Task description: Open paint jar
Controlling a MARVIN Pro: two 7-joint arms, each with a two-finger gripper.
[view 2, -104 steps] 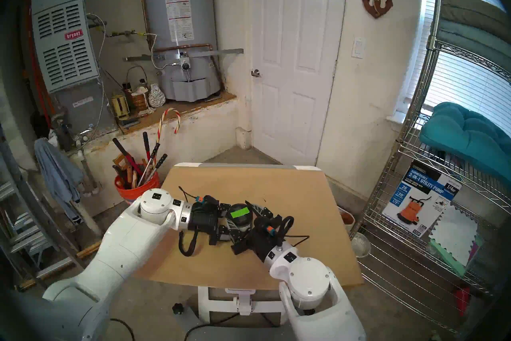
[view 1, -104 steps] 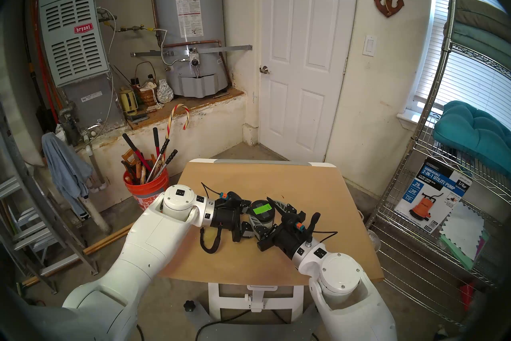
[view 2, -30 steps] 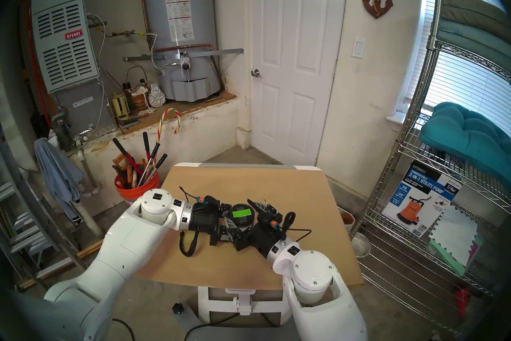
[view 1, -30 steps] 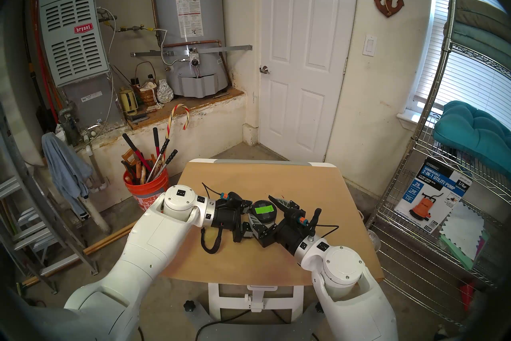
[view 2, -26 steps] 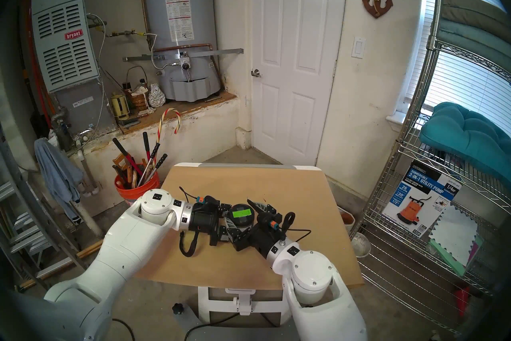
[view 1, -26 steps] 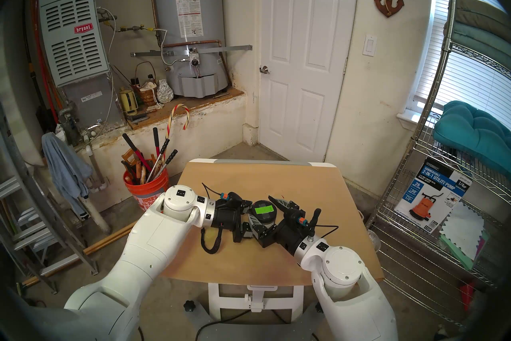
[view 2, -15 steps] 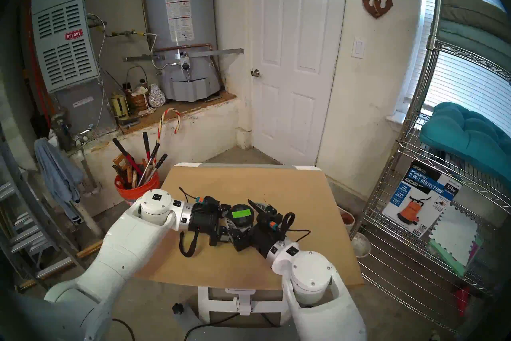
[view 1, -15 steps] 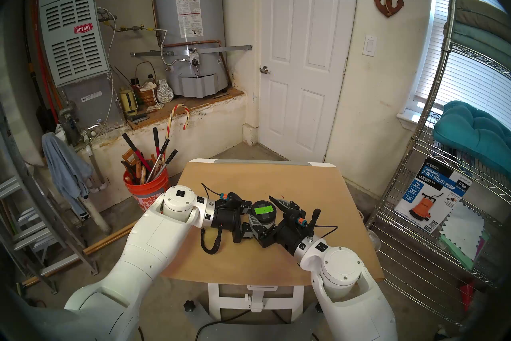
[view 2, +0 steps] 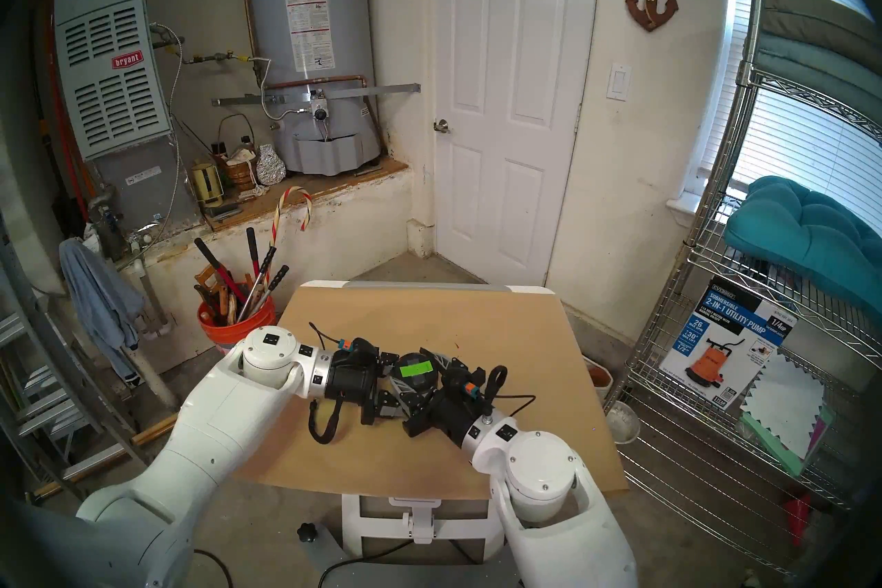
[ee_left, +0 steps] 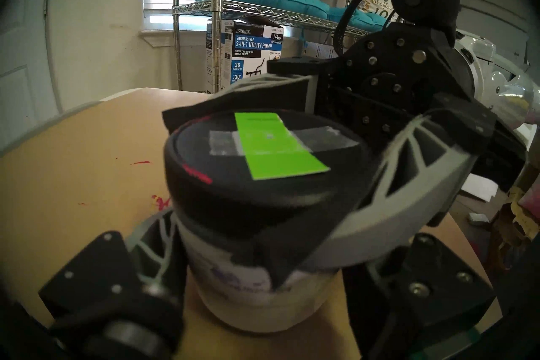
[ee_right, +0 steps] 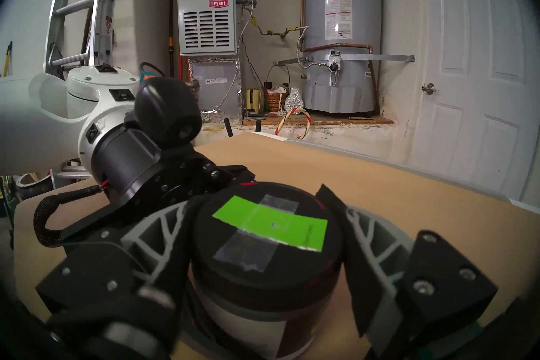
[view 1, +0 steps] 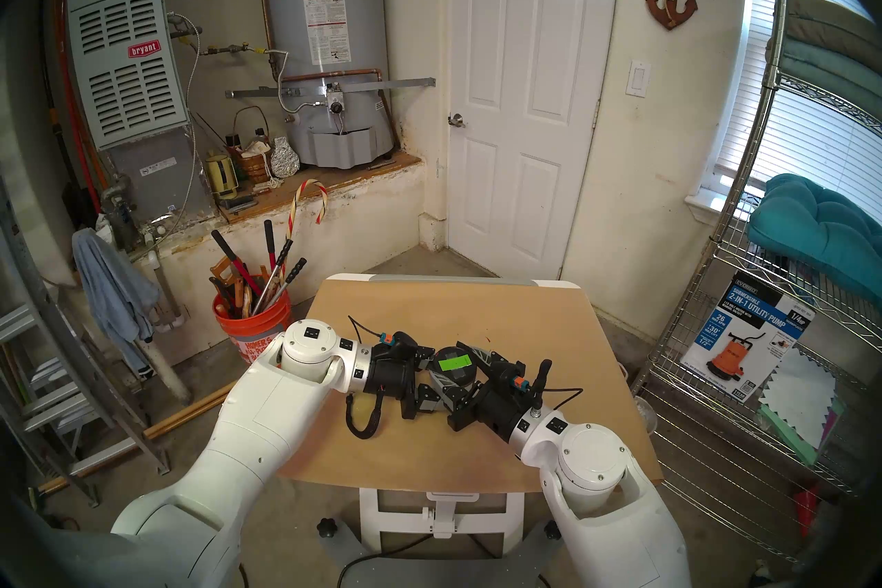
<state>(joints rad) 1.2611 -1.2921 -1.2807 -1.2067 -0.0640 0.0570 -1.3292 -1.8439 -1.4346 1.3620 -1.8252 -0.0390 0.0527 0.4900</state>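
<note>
Left claw (ee_left: 187, 257) clamped on paint jar (ee_left: 257, 286) body; right claw (ee_right: 263, 236) closed around lid (ee_right: 271, 236). Risk: pads slip on lid rim when twisting; jar spins mid-table (view 1: 525, 315)

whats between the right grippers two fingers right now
The black lid of the paint jar: the right wrist view shows a finger on each side of it, closing in.

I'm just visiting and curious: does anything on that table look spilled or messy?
Yes, slightly. Small red paint flecks and a red-and-yellow smear mark the tabletop beside the paint jar, and a red streak runs along its black lid. The jar itself stands upright and closed.
</note>
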